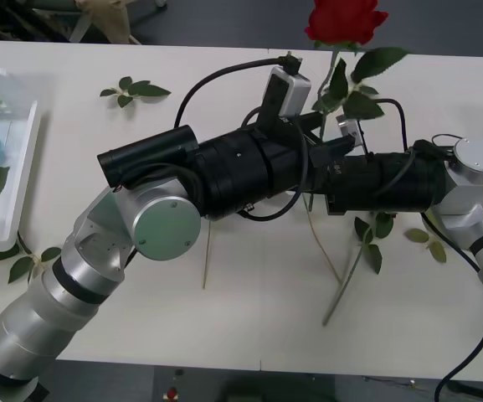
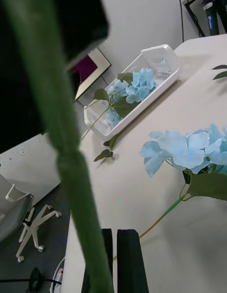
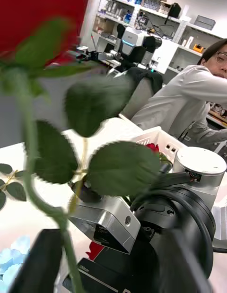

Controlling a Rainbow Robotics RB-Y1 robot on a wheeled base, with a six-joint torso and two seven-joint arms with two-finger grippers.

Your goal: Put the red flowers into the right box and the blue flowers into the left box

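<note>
Red rose [image 1: 346,21] is standing upright above the desk's [image 1: 224,318] far edge, seemingly pinched by the narrowly closed right hand [image 2: 117,260], the left hand being open; carrying it to the right box [image 3: 158,132] is coming next.

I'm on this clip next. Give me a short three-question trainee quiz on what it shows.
1. True or false: the red rose stands upright above the spot where the two arms meet.
2. What lies in the left box? A) red roses B) blue flowers C) only loose leaf sprigs
3. Fill in: in the right wrist view, the loose blue flower lies outside the box, on the ___.

Key: 1 true; 2 B; 3 table.
</note>
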